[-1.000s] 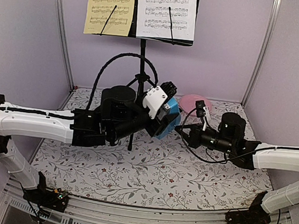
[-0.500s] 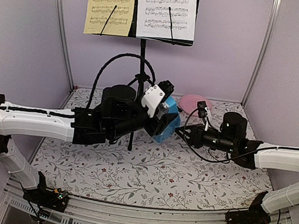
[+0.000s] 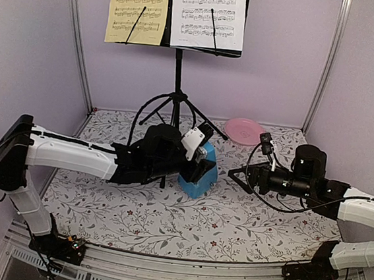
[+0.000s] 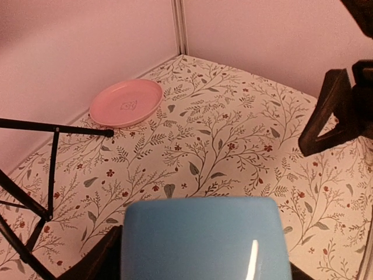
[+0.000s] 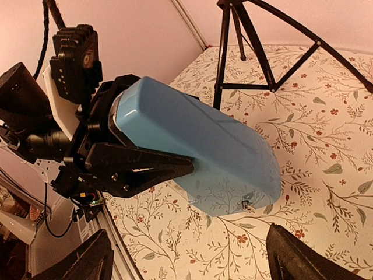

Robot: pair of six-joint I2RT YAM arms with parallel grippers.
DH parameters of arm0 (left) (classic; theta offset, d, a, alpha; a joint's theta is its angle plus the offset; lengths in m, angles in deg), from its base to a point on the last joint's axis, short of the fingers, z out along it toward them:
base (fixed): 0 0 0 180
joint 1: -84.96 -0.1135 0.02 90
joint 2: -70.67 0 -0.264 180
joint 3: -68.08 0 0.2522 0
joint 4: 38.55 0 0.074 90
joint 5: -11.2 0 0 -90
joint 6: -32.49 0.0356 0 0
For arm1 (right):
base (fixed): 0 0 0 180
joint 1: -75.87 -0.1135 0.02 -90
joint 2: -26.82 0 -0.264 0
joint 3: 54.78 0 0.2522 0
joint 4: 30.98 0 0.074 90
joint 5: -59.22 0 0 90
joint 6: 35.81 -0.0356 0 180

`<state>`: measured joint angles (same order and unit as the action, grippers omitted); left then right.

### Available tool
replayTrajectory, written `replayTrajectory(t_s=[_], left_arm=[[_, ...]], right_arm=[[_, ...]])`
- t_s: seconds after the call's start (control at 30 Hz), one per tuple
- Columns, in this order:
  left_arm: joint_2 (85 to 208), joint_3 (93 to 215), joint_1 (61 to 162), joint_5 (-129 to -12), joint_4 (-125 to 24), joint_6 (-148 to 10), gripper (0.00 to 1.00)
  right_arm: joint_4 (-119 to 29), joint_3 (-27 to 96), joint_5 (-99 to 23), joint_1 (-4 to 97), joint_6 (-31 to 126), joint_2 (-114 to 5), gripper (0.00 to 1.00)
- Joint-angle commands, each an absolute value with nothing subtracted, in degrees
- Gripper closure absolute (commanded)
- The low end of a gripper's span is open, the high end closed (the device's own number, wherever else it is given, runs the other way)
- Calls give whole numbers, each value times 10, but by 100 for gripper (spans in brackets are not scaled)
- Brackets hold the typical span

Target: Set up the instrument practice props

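**Step in hand.** Placement of the blue metronome (image 3: 198, 178). The left pincer (image 3: 203, 160) is clamped on its narrow upper end, one finger on each flank. The metronome is held over mid-tabletop, in front of the music stand (image 3: 177, 73), leaning slightly. Its wide base is still well above the tabletop (image 3: 133, 221). The pale-yellow sheet (image 3: 137, 9) and the white sheet (image 3: 208, 13) are on the stand's desk side by side, each under a retaining wire. In my judgement that part is done and the metronome is the last item.

**Next move.** Bring the base flat, let the metronome stand upright, then open the fingers and lift the arm clear without dragging it over.

**Right arm.** The right pincer (image 3: 238, 175) is spread wide and holds nothing. It points at the metronome from the right, near but apart.

**Surroundings and obstructions.** The tripod legs spread just behind the metronome, and one front leg runs close beside the left arm. The withdrawal path must avoid it. The pink plate (image 3: 244, 129) lies at the back right, well apart.
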<state>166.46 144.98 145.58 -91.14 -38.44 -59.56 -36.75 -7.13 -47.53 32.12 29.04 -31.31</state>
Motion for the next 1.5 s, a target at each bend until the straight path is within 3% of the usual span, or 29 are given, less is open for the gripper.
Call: replayTrajectory(t_s=[0.0, 0.37, 0.57, 0.77, 1.0, 1.2, 1.47], left_arm=[[1684, 1456, 1453, -870, -291, -597, 90], [1728, 1423, 1451, -813, -249, -604, 87], [1731, 1402, 1451, -801, -239, -618, 78], [1727, 1400, 1451, -787, -261, -623, 41], [1675, 1376, 1449, -768, -275, -624, 18], [1610, 1322, 1442, -757, -271, -616, 16], [1595, 1295, 1437, -707, -252, -609, 24]], right_arm=[[-436, -52, -440, 324, 279, -305, 5], [-480, -23, -383, 324, 253, -273, 1], [-489, -5, -384, 324, 253, -290, 1], [-494, 30, -402, 324, 264, -334, 1], [-499, 90, -420, 324, 283, -389, 1], [-509, 140, -439, 322, 285, -443, 1], [-524, 157, -438, 312, 271, -491, 1]])
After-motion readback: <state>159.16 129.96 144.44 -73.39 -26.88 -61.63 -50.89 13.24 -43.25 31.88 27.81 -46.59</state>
